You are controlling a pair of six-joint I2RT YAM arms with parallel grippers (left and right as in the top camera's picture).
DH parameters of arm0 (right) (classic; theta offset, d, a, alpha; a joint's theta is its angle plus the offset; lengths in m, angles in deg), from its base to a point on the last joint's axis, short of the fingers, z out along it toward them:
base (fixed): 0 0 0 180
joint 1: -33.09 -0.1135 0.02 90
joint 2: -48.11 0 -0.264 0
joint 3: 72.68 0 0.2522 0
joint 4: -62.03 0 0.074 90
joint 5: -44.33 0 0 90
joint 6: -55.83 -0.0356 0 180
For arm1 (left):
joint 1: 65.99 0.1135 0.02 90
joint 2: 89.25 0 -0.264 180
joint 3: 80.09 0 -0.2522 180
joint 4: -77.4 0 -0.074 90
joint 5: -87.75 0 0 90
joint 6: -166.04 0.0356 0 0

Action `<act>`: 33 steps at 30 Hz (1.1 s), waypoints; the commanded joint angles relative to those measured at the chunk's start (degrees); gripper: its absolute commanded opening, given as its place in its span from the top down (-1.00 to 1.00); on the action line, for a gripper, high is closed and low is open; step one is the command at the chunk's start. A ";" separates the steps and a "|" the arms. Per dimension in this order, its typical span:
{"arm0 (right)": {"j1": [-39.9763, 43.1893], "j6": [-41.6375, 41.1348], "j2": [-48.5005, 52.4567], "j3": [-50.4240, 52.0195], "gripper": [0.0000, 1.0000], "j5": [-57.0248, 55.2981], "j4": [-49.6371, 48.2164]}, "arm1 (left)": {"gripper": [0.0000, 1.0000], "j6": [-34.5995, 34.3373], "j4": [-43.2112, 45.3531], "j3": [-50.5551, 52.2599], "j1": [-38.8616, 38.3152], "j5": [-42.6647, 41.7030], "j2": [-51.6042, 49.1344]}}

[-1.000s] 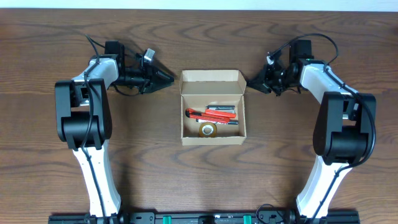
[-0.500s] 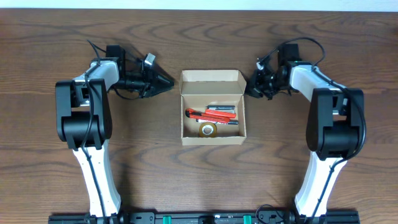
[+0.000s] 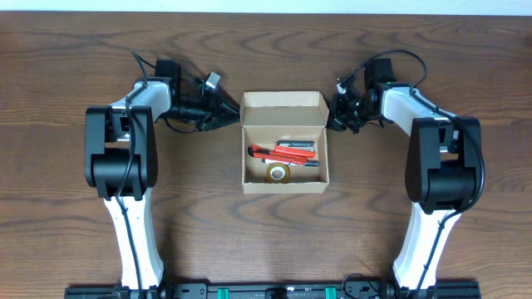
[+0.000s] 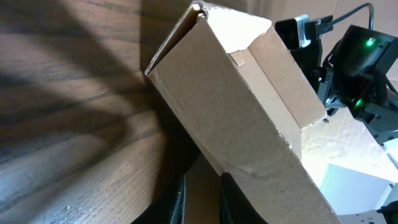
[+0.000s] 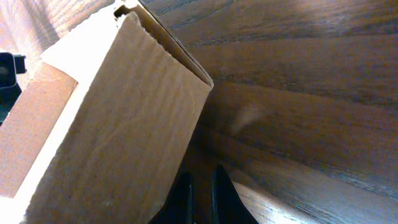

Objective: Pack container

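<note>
The container [image 3: 284, 184] is a light-brown cardboard box in the middle of the table, open, with its flap lid [image 3: 283, 106] standing up at the far side. Inside lie red utility knives [image 3: 283, 152] and a tape roll [image 3: 278, 174]. My left gripper [image 3: 235, 114] is at the box's far left corner, its fingers [image 4: 177, 202] nearly together against the cardboard [image 4: 249, 106]. My right gripper [image 3: 332, 116] is at the far right corner, its fingers [image 5: 219, 196] nearly together beside the box wall [image 5: 118, 118]. Neither holds anything that I can see.
Dark wooden table [image 3: 75, 224] all round the box. Both arm bases [image 3: 116, 158] stand to the left and right [image 3: 445, 166] of the box, with cables at the wrists. The table's far edge runs along the top of the overhead view.
Both grippers have moved inward to the box's far corners, the left from the left and the right from the right. The box and its contents have not moved.
</note>
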 commanded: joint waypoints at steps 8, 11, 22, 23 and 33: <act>-0.59 1.31 0.79 0.33 0.98 2.16 -1.31 | 0.66 -1.97 3.93 0.31 -1.66 0.17 -0.24; -0.59 2.14 0.79 0.33 0.98 4.28 -2.21 | 0.66 -1.95 3.93 0.31 -1.77 -0.11 -0.24; -0.59 3.72 0.79 0.33 0.97 7.91 -3.26 | 0.66 -1.92 3.96 0.28 -1.77 -2.05 -0.24; -0.59 4.11 0.79 0.33 0.98 8.26 -3.21 | 0.66 -1.92 3.98 0.28 -1.77 -2.21 -0.24; -0.59 8.61 0.79 0.31 0.98 14.47 -3.21 | 0.62 -1.05 3.89 -1.05 -1.77 -3.93 0.59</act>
